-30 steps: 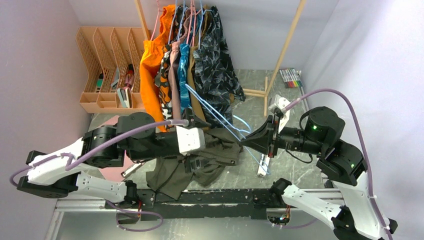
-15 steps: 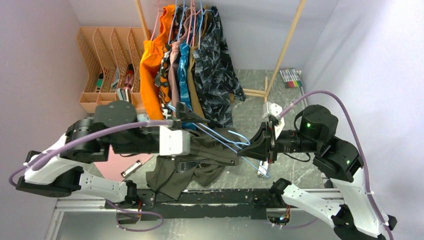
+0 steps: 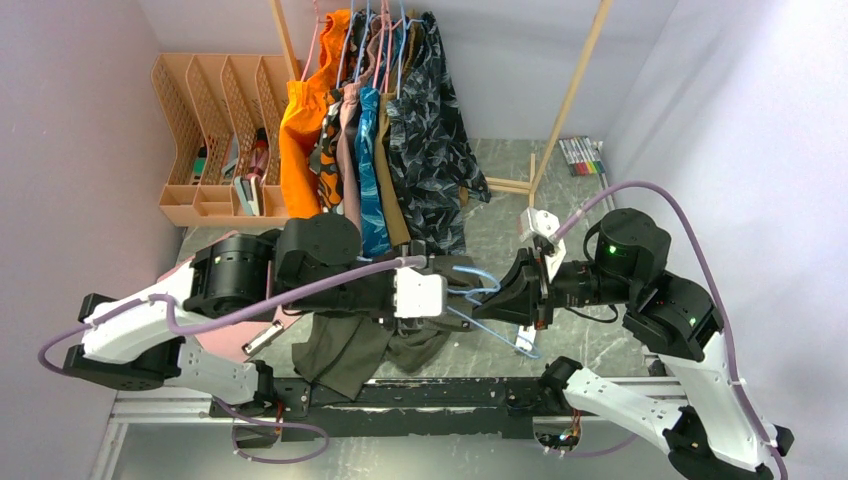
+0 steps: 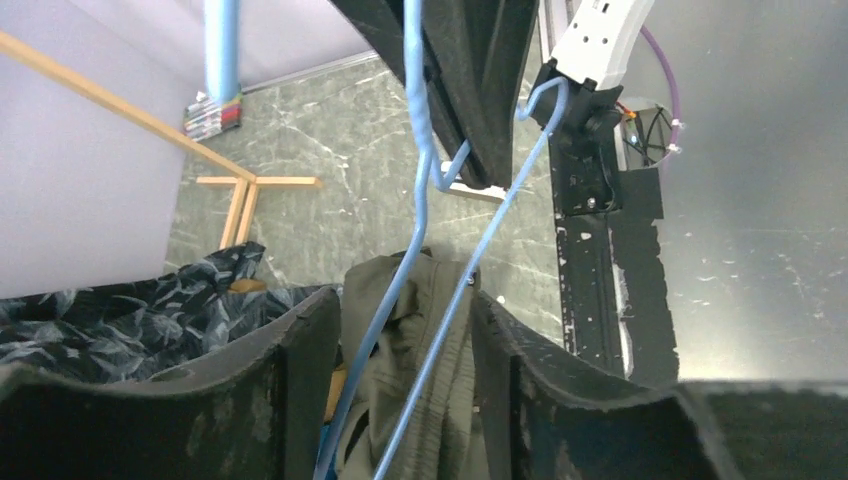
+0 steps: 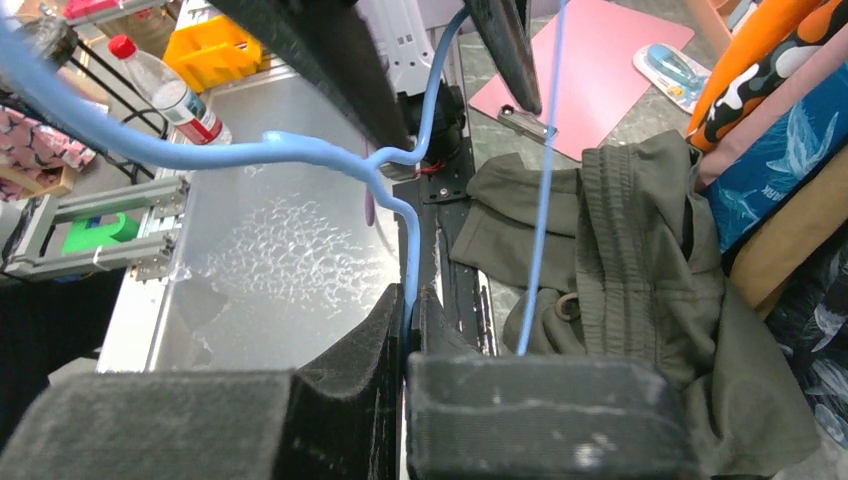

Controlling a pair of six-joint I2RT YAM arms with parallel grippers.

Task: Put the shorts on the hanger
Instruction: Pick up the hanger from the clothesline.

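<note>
The olive-green shorts [image 3: 345, 350] lie bunched on the table below my left arm, well below the hanger [image 3: 483, 276]. My right gripper [image 3: 503, 290] is shut on the light-blue hanger [image 5: 300, 150] near its hook, and the wire runs out between its pads [image 5: 410, 295]. My left gripper [image 3: 450, 285] faces it, close by. In the left wrist view its jaws [image 4: 403, 300] stand part open on either side of two hanger wires [image 4: 420, 120]. The left finger stands far above the fabric. The shorts [image 5: 620, 240] lie below the hanger's bar.
A wooden rack [image 3: 565, 100] at the back holds several hung garments [image 3: 400, 120], close behind the left arm. An orange desk organizer [image 3: 210, 130] stands back left, a pink mat [image 3: 240, 335] lies under the left arm, and markers [image 3: 582, 155] lie back right.
My left arm has moved slightly right, its gripper still at the hanger, and its jaws have narrowed around the hanger wires. The right gripper has eased left, still holding the hanger.
</note>
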